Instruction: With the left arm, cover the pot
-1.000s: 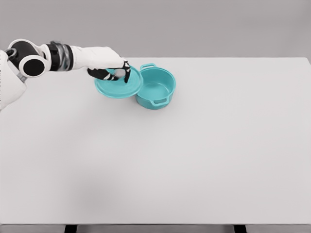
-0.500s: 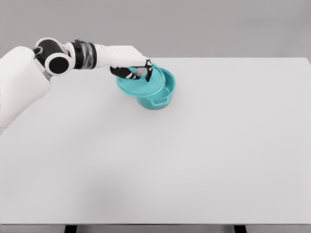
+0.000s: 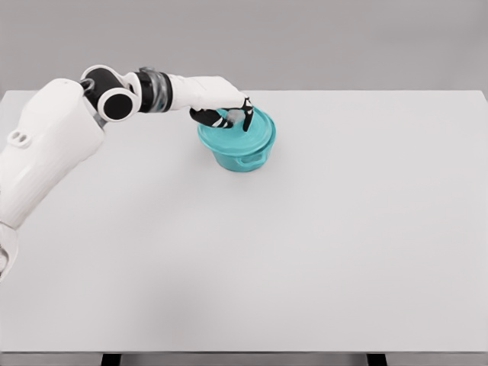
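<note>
Teal lid (image 3: pixel 235 130) sits over pot (image 3: pixel 242 155), apparently seated. Left hand (image 3: pixel 226 116) clamped on lid knob. Remaining: release, withdraw from worktop (image 3: pixel 305 244).

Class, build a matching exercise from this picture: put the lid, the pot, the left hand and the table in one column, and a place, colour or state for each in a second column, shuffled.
Column one:
1. lid
2. pot
3. left hand
4. table

Column two:
A. white, carries the pot
B. teal, with a side handle facing the camera
C. grips the lid from above
D. sits over the pot's opening

Pairs: 1-D, 2-B, 3-C, 4-A
</note>
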`<state>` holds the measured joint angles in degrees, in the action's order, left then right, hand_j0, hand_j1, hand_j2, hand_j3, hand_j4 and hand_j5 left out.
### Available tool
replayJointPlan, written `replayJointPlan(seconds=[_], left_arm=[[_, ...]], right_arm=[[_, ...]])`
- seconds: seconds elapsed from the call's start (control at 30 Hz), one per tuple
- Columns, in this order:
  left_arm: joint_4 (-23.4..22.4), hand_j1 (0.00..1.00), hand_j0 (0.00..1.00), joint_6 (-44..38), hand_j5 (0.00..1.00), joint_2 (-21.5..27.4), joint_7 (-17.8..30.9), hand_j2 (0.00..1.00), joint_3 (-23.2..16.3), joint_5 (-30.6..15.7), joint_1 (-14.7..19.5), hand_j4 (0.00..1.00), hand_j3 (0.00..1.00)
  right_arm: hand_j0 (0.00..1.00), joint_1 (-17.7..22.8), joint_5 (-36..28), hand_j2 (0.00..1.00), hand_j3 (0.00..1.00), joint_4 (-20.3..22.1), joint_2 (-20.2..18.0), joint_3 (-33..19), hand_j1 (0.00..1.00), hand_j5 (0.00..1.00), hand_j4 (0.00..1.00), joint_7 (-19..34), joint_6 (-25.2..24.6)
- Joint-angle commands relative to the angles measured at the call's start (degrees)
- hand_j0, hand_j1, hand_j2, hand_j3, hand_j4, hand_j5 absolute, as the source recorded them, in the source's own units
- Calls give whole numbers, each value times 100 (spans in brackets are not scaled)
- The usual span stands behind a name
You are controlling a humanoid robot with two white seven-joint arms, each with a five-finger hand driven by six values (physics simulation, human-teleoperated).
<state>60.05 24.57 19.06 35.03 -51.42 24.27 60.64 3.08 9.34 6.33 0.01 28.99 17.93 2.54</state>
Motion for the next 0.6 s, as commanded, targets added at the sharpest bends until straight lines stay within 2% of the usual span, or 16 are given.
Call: replayJointPlan(seconds=[0.0, 0.23, 0.33, 0.57], left_arm=[[-90, 47, 47, -14, 47, -78, -3, 47, 44, 131, 0, 47, 47], [-151, 47, 47, -14, 47, -166, -119, 47, 53, 456, -61, 47, 47], [-177, 47, 47, -23, 47, -228, -357, 47, 62, 640, -88, 47, 47], [-177, 47, 47, -32, 47, -228, -365, 47, 132, 649, -88, 47, 47]], right_arm=[[100, 0, -2, 100, 100, 0, -1, 2, 100, 100, 100, 0, 1], [100, 0, -2, 100, 100, 0, -1, 2, 100, 100, 100, 0, 1], [100, 0, -2, 100, 100, 0, -1, 2, 100, 100, 100, 0, 1], [100, 0, -2, 100, 100, 0, -1, 2, 100, 100, 100, 0, 1]])
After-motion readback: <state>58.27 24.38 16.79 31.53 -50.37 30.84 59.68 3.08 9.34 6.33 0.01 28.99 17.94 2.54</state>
